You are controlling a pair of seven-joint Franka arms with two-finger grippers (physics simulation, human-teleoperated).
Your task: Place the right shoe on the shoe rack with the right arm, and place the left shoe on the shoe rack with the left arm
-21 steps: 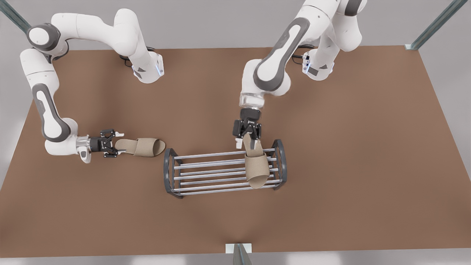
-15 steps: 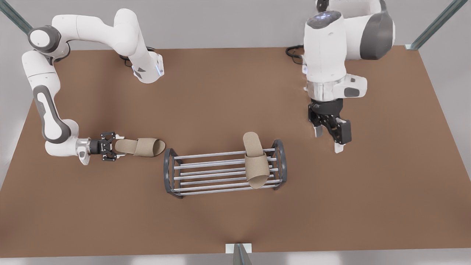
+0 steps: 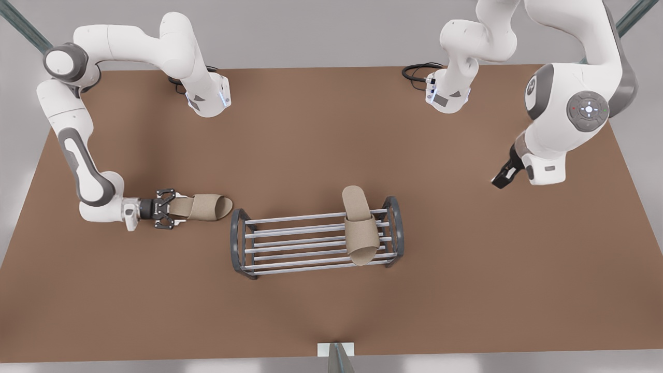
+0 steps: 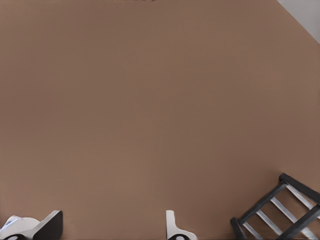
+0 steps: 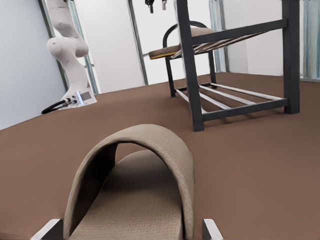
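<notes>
One beige slipper, the left shoe (image 3: 361, 233), lies across the shoe rack (image 3: 237, 243) at the end toward the front view's right, heel overhanging the back rod. The other slipper, the right shoe (image 3: 207, 206), lies flat on the table just off the rack's other end. My right gripper (image 3: 171, 208) is at its heel, open, with a finger on each side of the sole. The right wrist view shows the strap (image 5: 145, 150) arching just ahead of the right gripper (image 5: 130, 231). My left gripper (image 3: 501, 178) hangs open and empty, far out at the front view's right.
The brown table (image 3: 311, 129) carries both arm bases (image 3: 207, 101) (image 3: 446, 96) at its far edge. A rack corner (image 4: 280, 210) shows past my left gripper (image 4: 112, 232). The right wrist view has the rack (image 5: 240, 107) beyond the slipper, with the other slipper (image 5: 175, 49) on top.
My left gripper let go of the slipper on the rack, and its arm swung up and away to the front view's right. My right gripper slid forward around the other slipper's heel.
</notes>
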